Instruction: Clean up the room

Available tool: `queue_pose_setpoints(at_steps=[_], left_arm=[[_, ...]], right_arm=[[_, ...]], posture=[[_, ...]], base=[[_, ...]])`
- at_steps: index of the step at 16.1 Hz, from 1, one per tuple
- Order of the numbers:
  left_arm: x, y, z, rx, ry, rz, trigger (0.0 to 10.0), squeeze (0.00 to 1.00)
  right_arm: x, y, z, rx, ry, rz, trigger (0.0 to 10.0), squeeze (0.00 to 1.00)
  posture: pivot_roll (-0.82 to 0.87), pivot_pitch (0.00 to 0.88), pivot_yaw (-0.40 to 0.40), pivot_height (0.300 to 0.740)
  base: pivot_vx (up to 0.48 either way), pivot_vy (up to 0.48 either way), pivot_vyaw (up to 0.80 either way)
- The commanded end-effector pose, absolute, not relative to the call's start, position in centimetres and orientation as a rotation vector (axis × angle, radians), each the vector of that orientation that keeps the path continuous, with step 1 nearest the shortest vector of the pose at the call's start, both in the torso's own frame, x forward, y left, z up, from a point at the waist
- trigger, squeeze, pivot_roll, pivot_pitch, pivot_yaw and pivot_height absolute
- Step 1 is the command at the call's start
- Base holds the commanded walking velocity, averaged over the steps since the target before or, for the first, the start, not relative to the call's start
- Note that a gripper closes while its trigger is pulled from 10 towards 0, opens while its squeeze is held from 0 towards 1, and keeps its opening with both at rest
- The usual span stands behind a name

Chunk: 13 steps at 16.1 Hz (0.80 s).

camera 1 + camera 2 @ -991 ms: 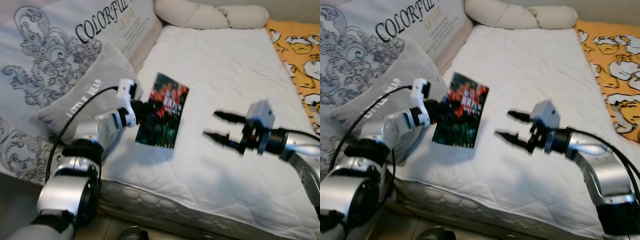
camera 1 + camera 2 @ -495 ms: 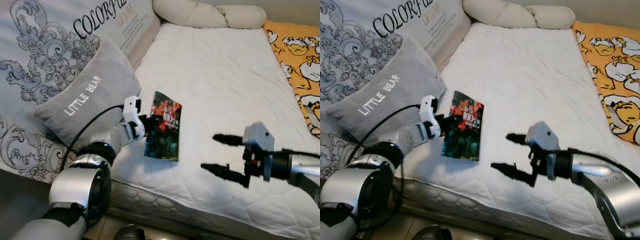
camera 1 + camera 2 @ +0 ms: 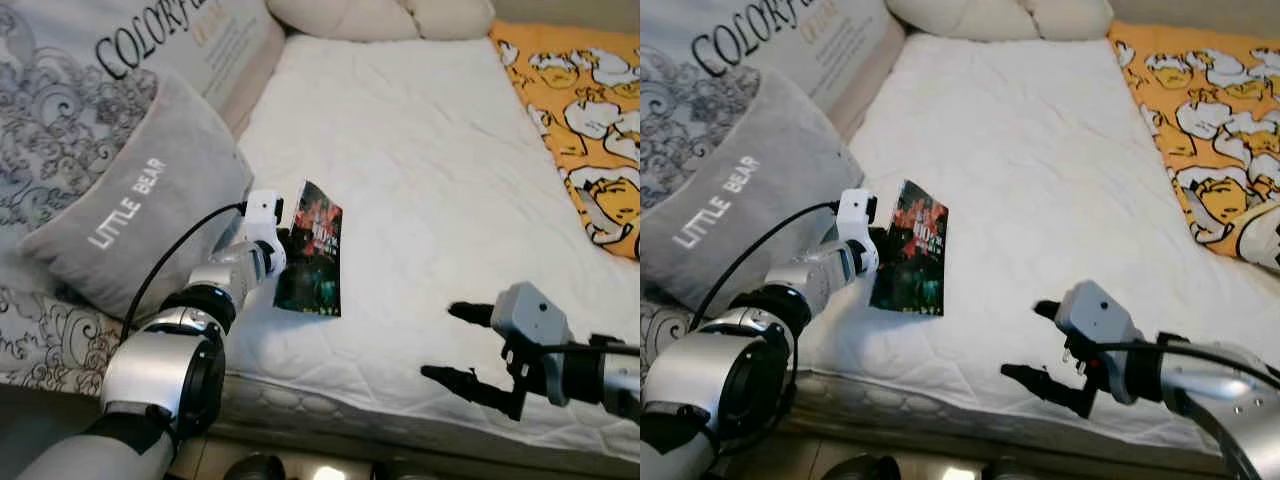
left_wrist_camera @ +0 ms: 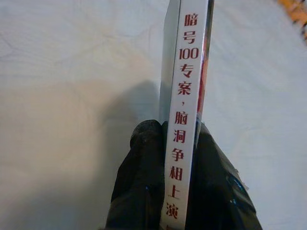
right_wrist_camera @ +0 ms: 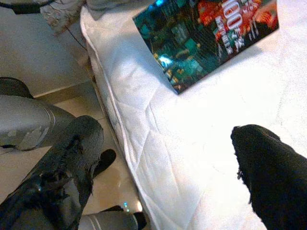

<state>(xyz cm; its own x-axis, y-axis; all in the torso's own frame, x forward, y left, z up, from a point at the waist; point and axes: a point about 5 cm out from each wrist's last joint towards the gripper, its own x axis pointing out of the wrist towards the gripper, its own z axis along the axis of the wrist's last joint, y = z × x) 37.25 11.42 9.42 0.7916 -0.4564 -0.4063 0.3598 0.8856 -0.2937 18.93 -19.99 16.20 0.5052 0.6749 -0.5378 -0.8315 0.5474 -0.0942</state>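
Left gripper (image 3: pixel 283 243) is clamped on the spine of a book (image 3: pixel 312 250); in the left wrist view both black fingers (image 4: pixel 139 191) pinch the white spine with red Chinese characters. The book is held tilted up on edge, long axis running near-to-far, its near lower corner just above or touching the white mattress (image 3: pixel 430 170); cannot tell which. It sits near the mattress's near-left edge, just right of the grey "LITTLE BEAR" pillow (image 3: pixel 135 200).

Right gripper (image 3: pixel 462 345) hangs over the near edge of the mattress, fingers apart and holding nothing, well right of the book and pointing left toward it. In the right wrist view the book's cover (image 5: pixel 206 36) lies ahead beyond the spread fingers (image 5: pixel 268 167).

Judgement: the left arm is the working arm, and the book is already in hand.

Open room: bare mattress far and right of the book; the orange cartoon-print blanket (image 3: pixel 575 110) lies far right, cream pillows (image 3: pixel 380 15) at the far end. Floor drop is close along the near edge.
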Motion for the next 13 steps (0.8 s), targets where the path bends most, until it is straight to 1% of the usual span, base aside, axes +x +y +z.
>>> queue_pose_setpoints(at_steps=[1,2,3,4,5,6,7,10,13], left_arm=[[37.0,11.6,8.8,-0.146,0.509,-0.429,2.9,0.00],[37.0,11.7,8.7,-0.112,0.510,-0.410,3.6,0.00],[37.0,11.9,8.6,-0.073,0.496,-0.389,3.9,0.00],[37.0,12.1,8.6,-0.028,0.491,-0.366,10.0,0.00],[37.1,12.4,8.5,0.011,0.495,-0.333,10.0,0.00],[37.1,12.5,8.4,0.026,0.496,-0.324,10.0,0.30],[37.0,12.9,8.3,0.046,0.501,-0.299,10.0,1.00],[37.0,13.9,8.1,0.101,0.504,-0.252,10.0,1.00],[37.2,14.5,8.4,0.106,0.494,-0.210,10.0,1.00]], right_arm=[[18.4,-19.8,16.7,-0.392,0.467,0.928,10.0,1.00],[18.0,-19.6,16.7,-0.387,0.470,0.930,10.0,1.00],[17.6,-19.4,16.7,-0.378,0.475,0.938,10.0,1.00],[17.4,-19.3,16.8,-0.373,0.477,0.942,10.0,1.00],[17.4,-19.3,16.8,-0.375,0.477,0.938,10.0,1.00],[17.4,-19.3,16.7,-0.377,0.478,0.935,10.0,1.00],[17.4,-19.3,16.7,-0.384,0.479,0.930,10.0,1.00],[17.7,-19.4,17.0,-0.389,0.469,0.907,10.0,1.00],[17.8,-19.6,17.0,-0.393,0.467,0.898,10.0,1.00]], posture=[[-0.40,0.136,0.081,0.740],[-0.41,0.140,0.087,0.740],[-0.41,0.141,0.089,0.740],[-0.41,0.143,0.091,0.740],[-0.41,0.145,0.091,0.740],[-0.41,0.146,0.091,0.740],[-0.41,0.150,0.091,0.740],[-0.40,0.153,0.093,0.740],[-0.40,0.153,0.092,0.740]], base=[[0.000,0.000,0.00],[0.000,0.000,0.00],[0.000,0.000,0.00],[0.000,0.000,0.00],[0.000,0.000,0.00],[0.000,0.000,0.00],[0.000,0.000,0.00],[0.000,0.000,0.00],[0.000,0.000,0.00]])
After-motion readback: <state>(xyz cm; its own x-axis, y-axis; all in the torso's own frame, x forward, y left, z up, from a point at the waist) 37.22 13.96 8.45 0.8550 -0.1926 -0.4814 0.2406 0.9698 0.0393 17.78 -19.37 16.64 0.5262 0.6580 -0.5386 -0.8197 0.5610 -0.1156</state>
